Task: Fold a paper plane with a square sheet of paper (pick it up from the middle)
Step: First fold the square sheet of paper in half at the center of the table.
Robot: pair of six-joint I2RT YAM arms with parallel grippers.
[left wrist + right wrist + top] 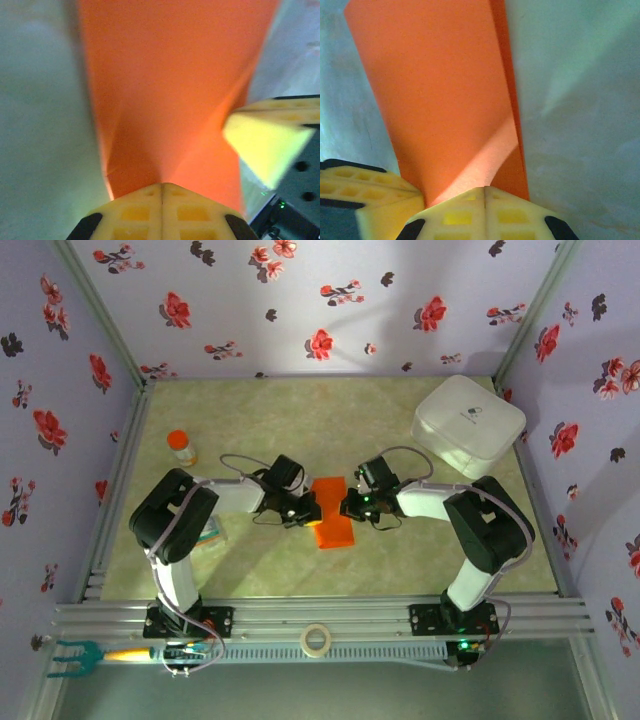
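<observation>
We read this as early in the job; the square sheet of paper (332,518) sits mid-bench (260,410), btwn the two arms. In the top view it looks like an upright rectangle, narrower than a square, so prob. one lengthwise fold is in or under way; no nose, no wings, no dart shape yet, so nearly all the folding is left.

Left gripper (306,510) is clenched on the sheet's left edge; in the left wrist view its pads (135,212) meet w/ no gap and the orange runs straight out from them, bowed, w/ a soft crease. Right gripper (351,507) is likewise clamped on the right edge; the right wrist view shows its pads (512,217) together and paper coming out of the seam; a darker doubled strip runs along the sheet's right side, i.e. a folded-over layer, as we judge it.

Hard to tell: whether the sheet's middle is lifted or lies on the bench; how many layers each gripper pinches; whether the fold is pressed flat. Both wrist views are blurry and crop the sheet's far end; in the top view the grippers cover both side edges. White case (468,425) and orange-capped bottle (181,447) stand well apart from the work.
</observation>
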